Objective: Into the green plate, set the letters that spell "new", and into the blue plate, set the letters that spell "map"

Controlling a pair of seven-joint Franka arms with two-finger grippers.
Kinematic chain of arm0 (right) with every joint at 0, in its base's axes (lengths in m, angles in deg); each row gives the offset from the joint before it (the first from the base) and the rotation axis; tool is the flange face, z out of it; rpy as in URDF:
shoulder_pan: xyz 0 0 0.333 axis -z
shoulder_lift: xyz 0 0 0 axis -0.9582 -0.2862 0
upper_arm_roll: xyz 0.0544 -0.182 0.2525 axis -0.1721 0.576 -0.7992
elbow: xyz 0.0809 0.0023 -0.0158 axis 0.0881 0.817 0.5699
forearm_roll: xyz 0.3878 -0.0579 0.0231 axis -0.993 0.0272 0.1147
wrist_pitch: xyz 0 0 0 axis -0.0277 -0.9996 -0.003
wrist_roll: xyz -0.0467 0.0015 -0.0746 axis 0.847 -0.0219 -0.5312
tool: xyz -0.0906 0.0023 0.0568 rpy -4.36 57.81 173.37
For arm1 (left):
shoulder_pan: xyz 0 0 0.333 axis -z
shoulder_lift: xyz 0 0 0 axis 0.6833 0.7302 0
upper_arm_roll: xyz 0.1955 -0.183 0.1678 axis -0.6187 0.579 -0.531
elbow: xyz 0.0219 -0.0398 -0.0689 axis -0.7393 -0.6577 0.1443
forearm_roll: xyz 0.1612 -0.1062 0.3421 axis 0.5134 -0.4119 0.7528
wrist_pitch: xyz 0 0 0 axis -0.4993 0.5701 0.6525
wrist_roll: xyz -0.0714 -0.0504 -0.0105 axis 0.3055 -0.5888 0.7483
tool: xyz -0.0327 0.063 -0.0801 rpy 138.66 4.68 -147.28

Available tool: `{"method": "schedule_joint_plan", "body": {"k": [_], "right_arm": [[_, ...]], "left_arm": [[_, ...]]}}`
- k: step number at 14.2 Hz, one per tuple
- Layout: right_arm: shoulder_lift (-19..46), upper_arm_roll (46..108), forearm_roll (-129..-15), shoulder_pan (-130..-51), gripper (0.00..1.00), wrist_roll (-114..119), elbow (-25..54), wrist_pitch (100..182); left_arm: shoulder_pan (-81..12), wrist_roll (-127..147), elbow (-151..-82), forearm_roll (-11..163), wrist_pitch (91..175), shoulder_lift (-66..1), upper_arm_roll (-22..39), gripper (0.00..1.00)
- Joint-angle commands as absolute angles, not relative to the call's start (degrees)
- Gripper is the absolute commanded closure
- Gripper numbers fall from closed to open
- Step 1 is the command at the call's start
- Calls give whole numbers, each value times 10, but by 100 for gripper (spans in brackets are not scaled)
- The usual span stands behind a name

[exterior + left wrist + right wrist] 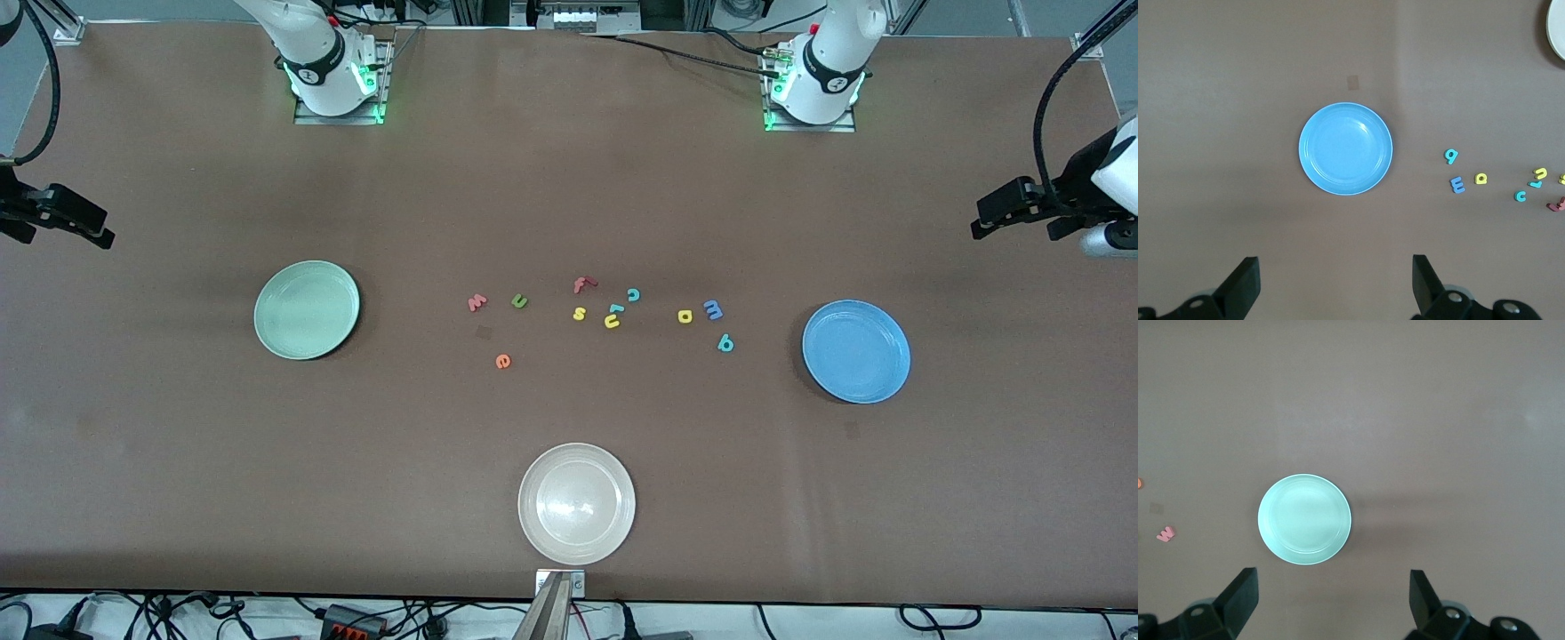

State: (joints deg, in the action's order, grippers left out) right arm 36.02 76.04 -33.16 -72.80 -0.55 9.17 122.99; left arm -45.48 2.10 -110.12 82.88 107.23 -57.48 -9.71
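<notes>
we have moved nothing yet: green plate (307,309) and blue plate (856,351) sit empty, letters w (477,302), n (519,301), e (502,360), m (713,309), a (685,316), p (725,343) lie between them; left gripper (1335,283) and right gripper (1333,600) hover released, high above the table's ends

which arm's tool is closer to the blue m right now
Left. The left tool hangs open at its own end of the table, past the blue plate, on the same side as the blue m. The right tool waits open at the other end, past the green plate.
</notes>
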Motion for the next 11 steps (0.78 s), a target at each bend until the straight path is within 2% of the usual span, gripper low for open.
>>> {"method": "schedule_joint_plan", "body": {"k": [1,8,11], "right_arm": [[369,758,-321,-726,0,-7,99,1229],[342,755,-322,-739,0,-6,102,1196],[294,755,-332,-793,0,-8,101,1200]], "left_arm": [[-459,11,-1084,826,1065,-567,-94,0],[-457,12,-1080,826,1065,-566,-90,0],[-459,11,-1080,825,1065,-566,-90,0]]}}
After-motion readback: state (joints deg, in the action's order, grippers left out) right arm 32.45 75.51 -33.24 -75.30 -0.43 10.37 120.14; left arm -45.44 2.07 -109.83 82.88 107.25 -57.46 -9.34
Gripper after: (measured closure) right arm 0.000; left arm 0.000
